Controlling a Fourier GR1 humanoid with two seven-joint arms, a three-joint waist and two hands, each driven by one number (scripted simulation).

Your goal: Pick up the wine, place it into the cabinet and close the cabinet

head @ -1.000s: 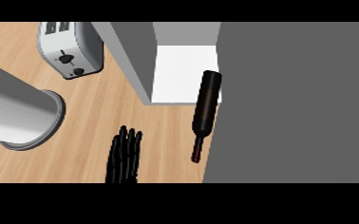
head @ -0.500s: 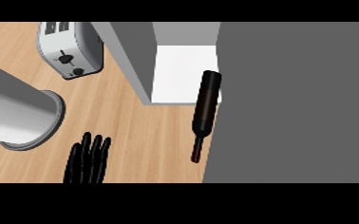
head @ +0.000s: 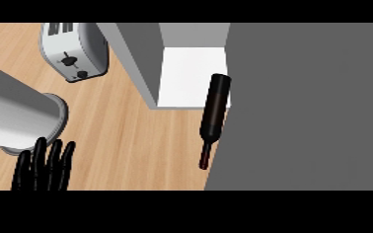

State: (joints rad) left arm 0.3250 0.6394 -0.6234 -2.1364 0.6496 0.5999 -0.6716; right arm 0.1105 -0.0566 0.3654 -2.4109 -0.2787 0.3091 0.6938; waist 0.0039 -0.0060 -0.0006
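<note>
The dark wine bottle (head: 213, 113) lies flat, its base on the white floor of the open cabinet (head: 186, 69) and its thin neck sticking out over the wooden counter (head: 138, 138). It runs along the edge of a large grey panel (head: 299, 108) that fills the right side. My left hand (head: 44, 167) shows at the lower left, open with fingers straight and pointing up. It holds nothing and stands well to the left of the bottle. My right hand does not show.
A silver toaster (head: 73, 52) stands at the back left. A big grey metal cylinder (head: 25, 118) sits at the left edge, just above my left hand. The cabinet's grey side wall (head: 138, 64) rises between the toaster and the white floor.
My left hand has slid leftwards along the lower edge, away from the bottle. The bottle and the cabinet have not moved.
</note>
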